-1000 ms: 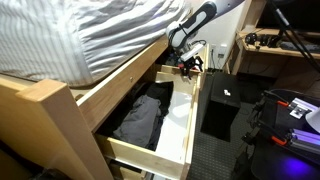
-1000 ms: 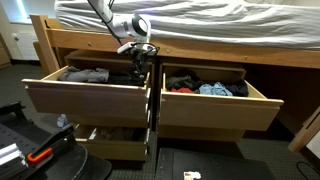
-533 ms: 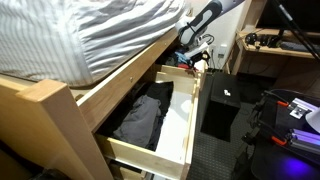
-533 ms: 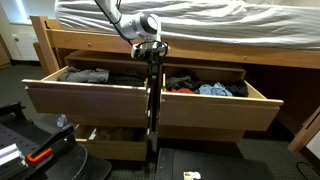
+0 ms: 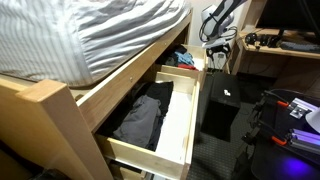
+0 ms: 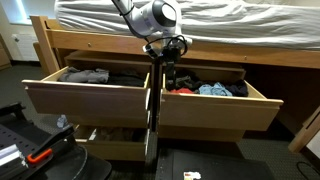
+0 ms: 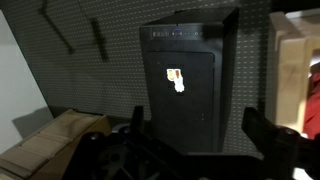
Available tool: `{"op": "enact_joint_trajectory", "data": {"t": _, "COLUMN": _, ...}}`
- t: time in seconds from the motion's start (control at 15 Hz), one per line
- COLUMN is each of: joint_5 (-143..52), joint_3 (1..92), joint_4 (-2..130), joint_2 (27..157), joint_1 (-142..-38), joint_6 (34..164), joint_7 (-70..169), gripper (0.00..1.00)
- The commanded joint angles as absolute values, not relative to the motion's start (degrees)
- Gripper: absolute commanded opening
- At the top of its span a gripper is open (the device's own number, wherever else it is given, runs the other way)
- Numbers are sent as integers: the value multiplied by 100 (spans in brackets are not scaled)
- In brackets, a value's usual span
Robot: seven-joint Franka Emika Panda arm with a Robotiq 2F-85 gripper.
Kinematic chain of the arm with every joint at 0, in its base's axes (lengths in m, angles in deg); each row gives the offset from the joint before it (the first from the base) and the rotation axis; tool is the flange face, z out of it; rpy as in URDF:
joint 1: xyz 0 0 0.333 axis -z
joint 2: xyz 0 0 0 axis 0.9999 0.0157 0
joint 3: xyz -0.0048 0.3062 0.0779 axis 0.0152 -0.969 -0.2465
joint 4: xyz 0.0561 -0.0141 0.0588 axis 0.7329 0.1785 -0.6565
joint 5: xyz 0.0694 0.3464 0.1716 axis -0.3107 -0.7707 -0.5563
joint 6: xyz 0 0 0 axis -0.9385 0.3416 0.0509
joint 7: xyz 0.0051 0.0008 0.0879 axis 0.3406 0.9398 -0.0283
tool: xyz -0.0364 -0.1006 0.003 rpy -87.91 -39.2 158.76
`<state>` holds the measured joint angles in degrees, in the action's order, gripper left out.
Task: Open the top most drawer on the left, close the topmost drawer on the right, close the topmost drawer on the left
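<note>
In both exterior views the two top drawers under the bed stand open. The left drawer (image 6: 85, 100) holds dark clothes (image 5: 140, 115). The right drawer (image 6: 215, 110) holds red and blue clothes (image 6: 205, 90) and shows farther back in an exterior view (image 5: 180, 62). My gripper (image 6: 168, 85) hangs in front of the right drawer's inner end, touching nothing; it also shows in an exterior view (image 5: 214, 50). In the wrist view its fingers (image 7: 200, 125) are spread wide with nothing between them.
A black computer tower (image 5: 225, 105) stands on the floor in front of the drawers, also in the wrist view (image 7: 185, 75). A lower left drawer (image 6: 110, 145) is open. The striped mattress (image 5: 90, 35) overhangs above. A desk (image 5: 285, 45) is at the back.
The gripper has moved from the gap between the two drawers towards the right drawer and has risen a little. The drawers have not moved.
</note>
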<state>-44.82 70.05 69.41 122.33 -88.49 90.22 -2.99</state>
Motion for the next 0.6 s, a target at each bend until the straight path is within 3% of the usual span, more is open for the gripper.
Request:
{"op": "enact_joint_trajectory", "data": {"t": 0.0, "joint_5": -4217, "joint_3": 7187, "joint_4": 7453, "joint_2": 11993, "joint_1": -8856, "joint_6": 8814, "joint_7": -1259, "gripper": 100}}
{"op": "enact_joint_trajectory", "data": {"t": 0.53, "joint_5": -3653, "joint_3": 6568, "joint_4": 6979, "joint_2": 12724, "joint_1": -8463, "joint_6": 9028, "joint_7": -184, "gripper": 100}}
